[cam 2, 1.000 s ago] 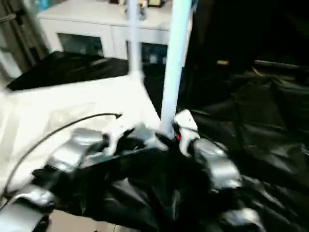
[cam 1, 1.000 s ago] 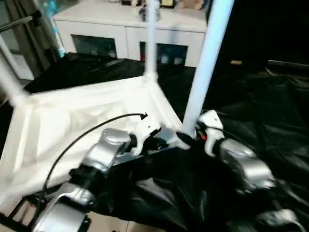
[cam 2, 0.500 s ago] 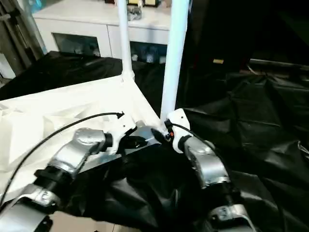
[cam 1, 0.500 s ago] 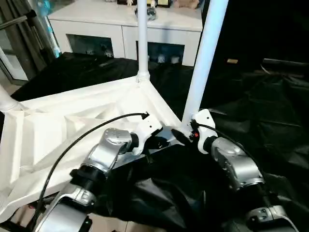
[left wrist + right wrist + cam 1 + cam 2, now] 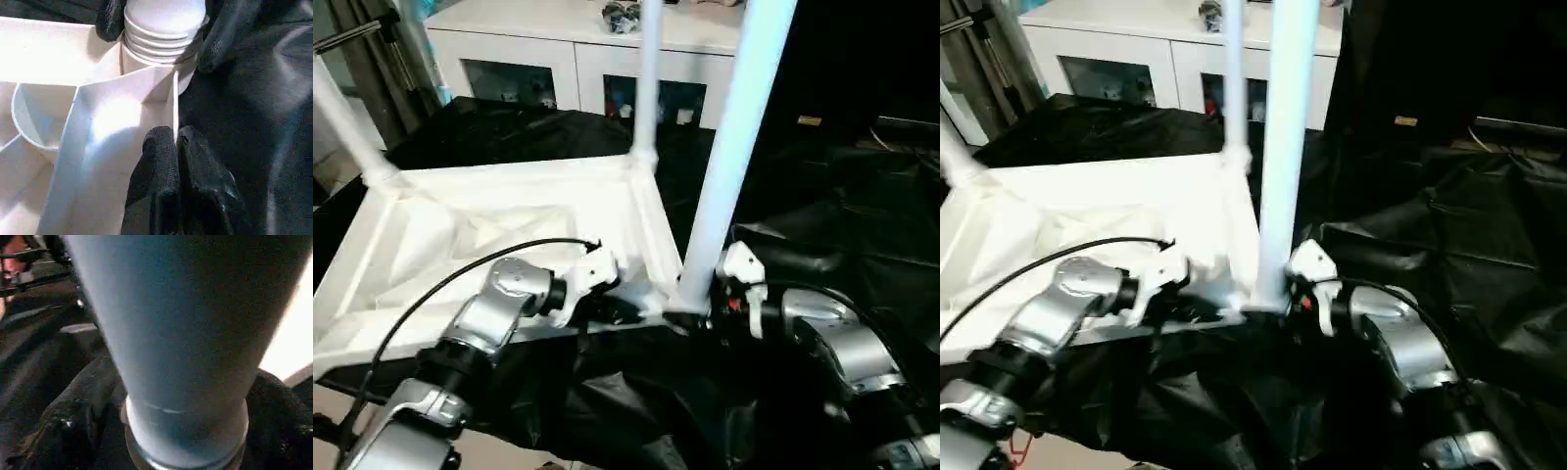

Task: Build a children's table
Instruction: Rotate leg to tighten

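Note:
The white tabletop [image 5: 489, 225] lies underside up on black cloth, with white legs standing in its corner sockets. One leg rises at the far corner [image 5: 648, 88] and another at the left corner [image 5: 347, 122]. The near leg [image 5: 724, 176] rises from the corner closest to me. My left gripper [image 5: 175, 139] is shut on the thin rim wall of the tabletop beside that corner [image 5: 617, 308]. My right gripper [image 5: 690, 315] is open around the ringed base of the near leg [image 5: 164, 29], with one black finger [image 5: 73, 426] on each side of it.
A white glass-door cabinet [image 5: 568, 49] stands behind the work. Crumpled black cloth [image 5: 842, 196] covers the surface to the right and in front. A dark stand pole [image 5: 372, 29] leans at the far left. A black cable [image 5: 480, 264] arcs over my left forearm.
The camera has shifted and tilted. Both grippers stay at the near corner. My right wrist has swung a little to the right of the leg's base.

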